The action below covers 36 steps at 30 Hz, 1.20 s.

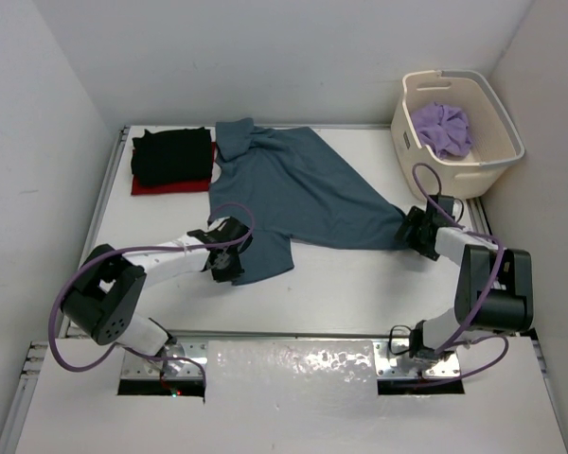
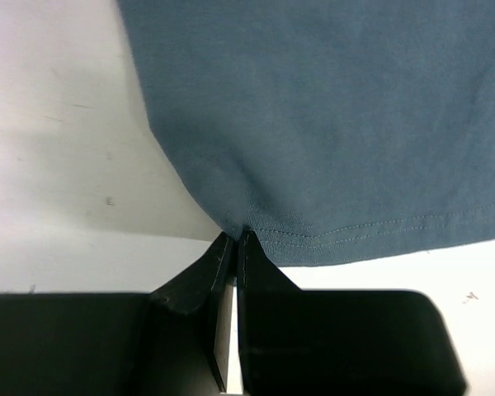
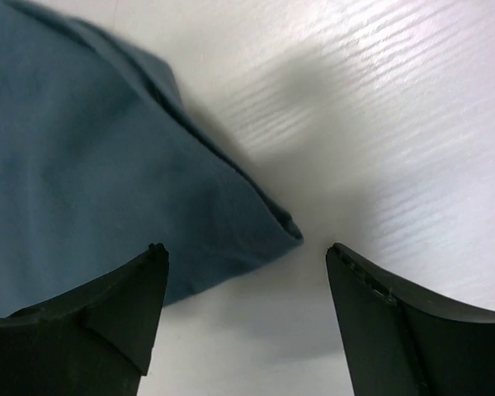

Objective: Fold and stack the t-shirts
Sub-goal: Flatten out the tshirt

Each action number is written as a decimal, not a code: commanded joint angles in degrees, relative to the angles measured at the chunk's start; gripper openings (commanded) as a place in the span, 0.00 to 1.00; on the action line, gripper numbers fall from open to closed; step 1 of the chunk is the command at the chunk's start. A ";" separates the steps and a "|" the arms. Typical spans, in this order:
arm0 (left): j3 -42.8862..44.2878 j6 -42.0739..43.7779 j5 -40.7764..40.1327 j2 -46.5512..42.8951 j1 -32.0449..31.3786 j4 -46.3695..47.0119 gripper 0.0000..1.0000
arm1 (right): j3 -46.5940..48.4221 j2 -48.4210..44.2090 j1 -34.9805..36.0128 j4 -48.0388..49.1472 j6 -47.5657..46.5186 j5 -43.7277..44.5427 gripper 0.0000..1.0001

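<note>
While holding the left fingers (image 2: 264, 276) pressed flat together on the stitched hem corner of the teal t-shirt (image 2: 330, 124), finish the matching grip on the other side. Right fingers (image 3: 107, 313) wide apart, straddling a folded corner of the same cloth, nothing pinched there yet. Seen from that wrist, corner tip nearer the 3 o'clock finger than the 9 o'clock one, so centre over it before closing, and take every layer of the fold, not only the top one. Close low against the surface (image 1: 360, 284), to catch cloth and not air.

Outward from there: spread loose and rumpled across the middle of the surface, from a bunched end at 11 o'clock to the right-hand corner at 3 o'clock, left-hand corner at 8 o'clock. Probably best to lift both corners together and level, then draw them apart to pull the creases flat before any fold; avoid hauling on one side alone, likely to skew the cloth further.

At 10 o'clock, black t-shirt (image 1: 173, 154) folded on top of red t-shirt (image 1: 140, 187), only a red edge showing beneath: apparently the stack to join. At 2 o'clock, lavender t-shirt (image 1: 442, 128) heaped inside the cream basket (image 1: 426, 172), not yet folded. Mind the basket, near the right-hand corner, when raising it.
</note>
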 commanded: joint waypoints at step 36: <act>25.30 13.80 -24.73 -19.20 -0.21 7.41 0.00 | 8.69 -24.11 -2.43 11.85 1.26 -14.81 0.00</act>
